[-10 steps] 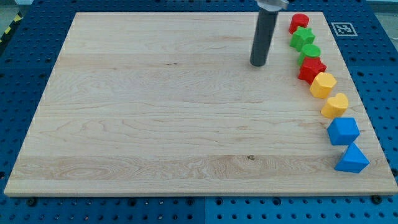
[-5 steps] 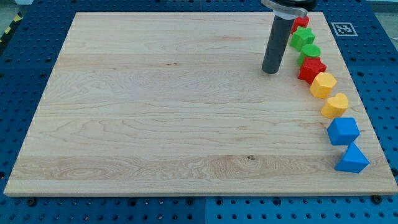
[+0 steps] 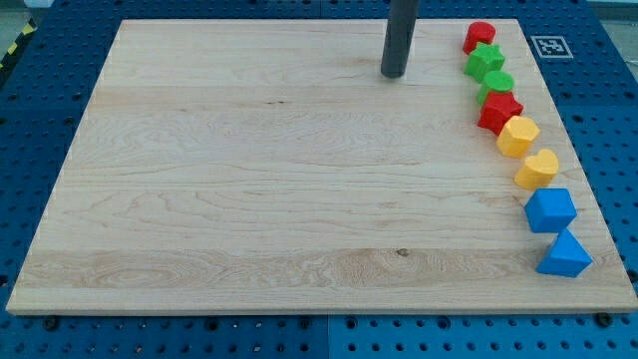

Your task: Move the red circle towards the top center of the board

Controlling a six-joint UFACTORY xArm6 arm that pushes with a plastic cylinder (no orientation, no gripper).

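Observation:
The red circle (image 3: 478, 36) sits at the top right corner of the wooden board (image 3: 249, 179), at the head of a column of blocks along the right edge. My tip (image 3: 393, 74) rests on the board near the top, left of the red circle and a little below its level, a clear gap away and touching no block.
Below the red circle along the right edge lie a green star (image 3: 485, 61), a green circle (image 3: 497, 83), a red star (image 3: 498, 110), a yellow hexagon (image 3: 517, 135), a yellow heart (image 3: 538, 169), a blue cube-like block (image 3: 550, 209) and a blue triangle (image 3: 564, 254).
My tip first moved right and down toward the block column, then swung back left and up. No block has moved.

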